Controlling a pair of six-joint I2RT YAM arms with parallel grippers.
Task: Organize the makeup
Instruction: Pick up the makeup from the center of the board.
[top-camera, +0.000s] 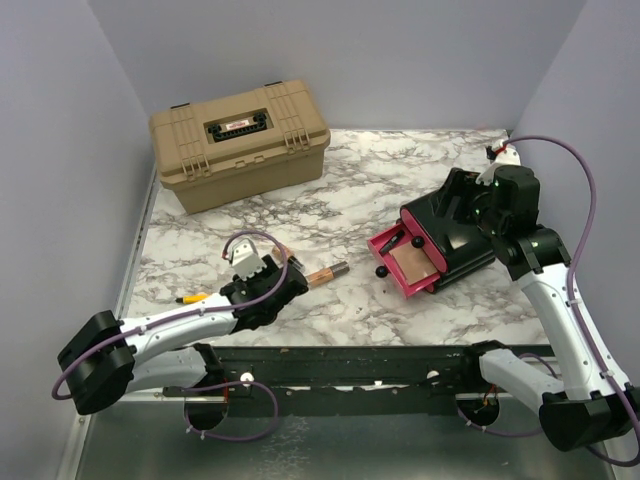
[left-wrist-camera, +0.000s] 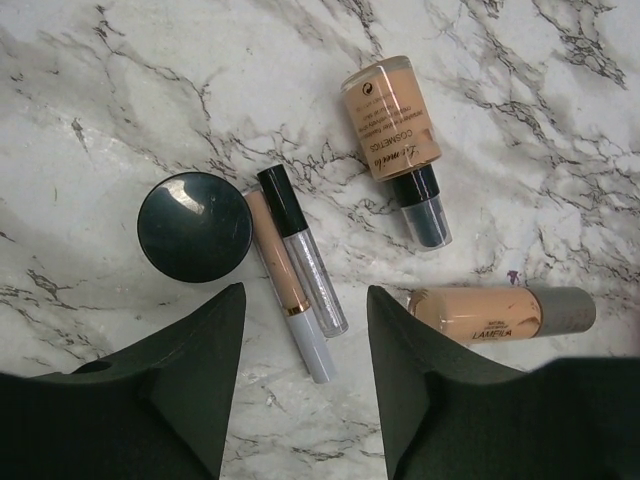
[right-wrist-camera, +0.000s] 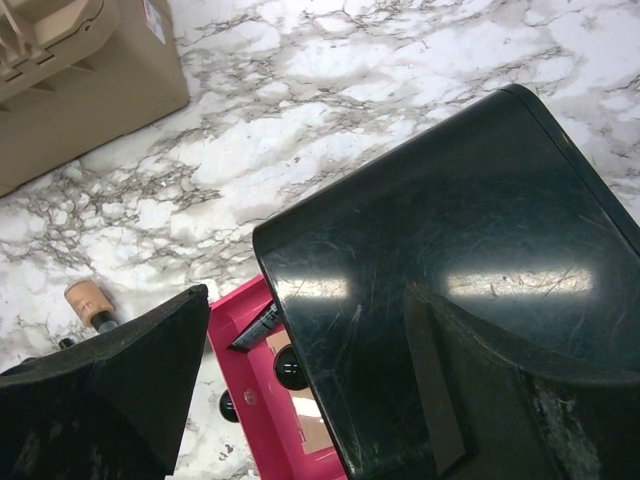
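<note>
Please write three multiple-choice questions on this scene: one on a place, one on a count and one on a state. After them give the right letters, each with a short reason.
1. Where on the table does the tan case stand?
A. back left
B. front right
C. front middle

2. How many things lie below the left gripper in its wrist view?
A. three
B. five
C. eight

3. In what state is the pink drawer of the black box?
A. shut
B. taken out and upside down
C. pulled open

Answers:
1 A: in the top view the tan case is at the far left, by the back wall.
2 B: there are one round jar, two slim tubes and two peach bottles.
3 C: the pink drawer sticks out of the black box, and its contents show.
</note>
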